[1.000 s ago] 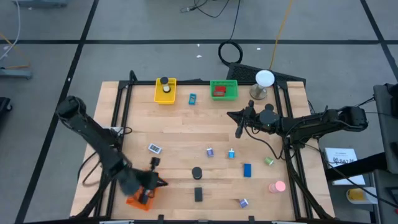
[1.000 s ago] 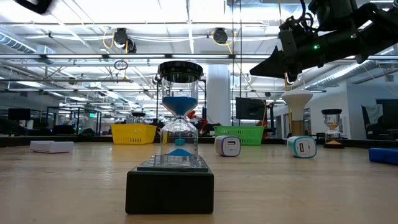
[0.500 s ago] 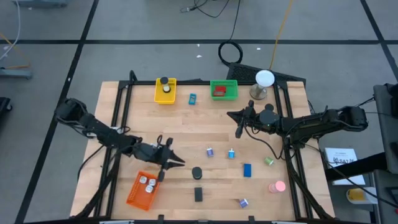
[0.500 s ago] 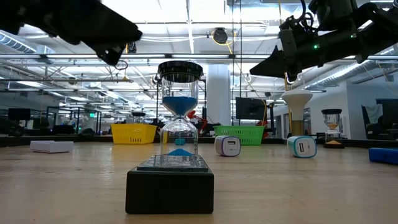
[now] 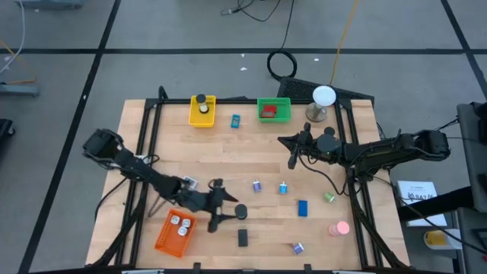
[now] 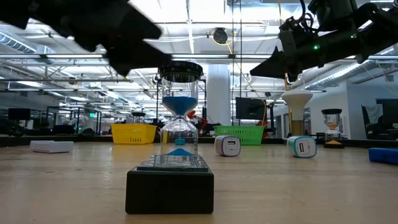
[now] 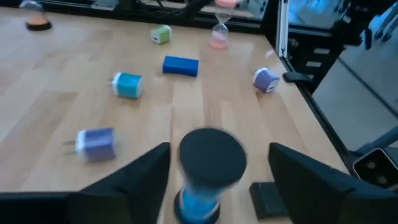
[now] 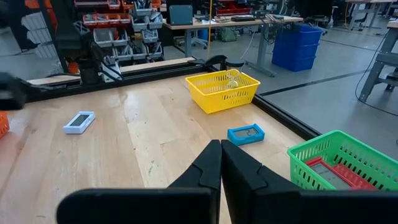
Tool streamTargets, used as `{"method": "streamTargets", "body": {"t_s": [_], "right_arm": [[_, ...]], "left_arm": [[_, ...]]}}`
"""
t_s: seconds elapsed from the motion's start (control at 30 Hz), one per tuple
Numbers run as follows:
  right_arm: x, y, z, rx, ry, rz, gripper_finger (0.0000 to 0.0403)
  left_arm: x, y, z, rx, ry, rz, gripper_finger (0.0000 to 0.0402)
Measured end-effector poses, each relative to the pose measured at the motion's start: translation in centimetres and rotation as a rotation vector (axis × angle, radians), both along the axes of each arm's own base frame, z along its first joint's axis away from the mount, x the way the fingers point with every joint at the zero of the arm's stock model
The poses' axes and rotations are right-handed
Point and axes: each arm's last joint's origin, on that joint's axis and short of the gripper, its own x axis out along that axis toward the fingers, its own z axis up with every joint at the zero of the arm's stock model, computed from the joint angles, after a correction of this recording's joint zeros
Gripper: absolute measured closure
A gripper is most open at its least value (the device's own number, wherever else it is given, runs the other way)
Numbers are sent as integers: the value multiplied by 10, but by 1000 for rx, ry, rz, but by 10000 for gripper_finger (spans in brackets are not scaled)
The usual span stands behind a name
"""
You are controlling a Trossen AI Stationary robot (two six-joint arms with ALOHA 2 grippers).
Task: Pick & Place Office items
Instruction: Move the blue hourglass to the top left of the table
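While the left pincer (image 5: 219, 204) hovers with its fingers spread on either side of the black-capped blue sand timer (image 7: 210, 167) near the middle front of the surface (image 5: 228, 160), not touching it, the step in hand reads as the approach to a pick. Next move, by my judgement: lower, close on the timer's narrow body without tipping it, then carry it to a basket. The right pincer (image 5: 291, 154) waits pressed together above the right rear area. Count on the high view: three baskets (yellow (image 5: 202, 111), green (image 5: 274, 109), orange (image 5: 173, 231), the orange one holding two or three white pieces); loose items about ten, among them two purple plugs (image 5: 257, 186), one cyan plug (image 5: 283, 187), one blue block (image 5: 302, 208), one black block (image 5: 243, 237), one pink timer (image 5: 339, 227).
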Motion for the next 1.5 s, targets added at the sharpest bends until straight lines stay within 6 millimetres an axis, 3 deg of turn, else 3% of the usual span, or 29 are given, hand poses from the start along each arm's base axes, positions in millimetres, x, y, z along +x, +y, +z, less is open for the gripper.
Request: {"method": "streamTargets", "body": {"t_s": [0.23,0.47,0.67,0.97,1.03,1.23,1.37,1.5], "right_arm": [[0,0,-1,1,7,-1,401],[0,0,-1,1,8,-1,401],[0,0,-1,1,9,-1,401],[0,0,-1,1,10,-1,401],[0,0,-1,1,11,-1,401],[0,0,-1,2,15,0,401],[0,0,-2,2,16,1,401],[0,0,-2,2,17,0,401]], "left_arm": [[26,-15,2,156,122,41,41],[38,-19,-6,184,157,69,20],[45,-22,-23,163,167,72,56],[49,-15,-20,143,140,119,191],[48,-12,-17,162,144,148,194],[30,10,25,248,140,300,194],[7,38,56,292,159,429,194],[-21,78,60,269,203,596,194]]}}
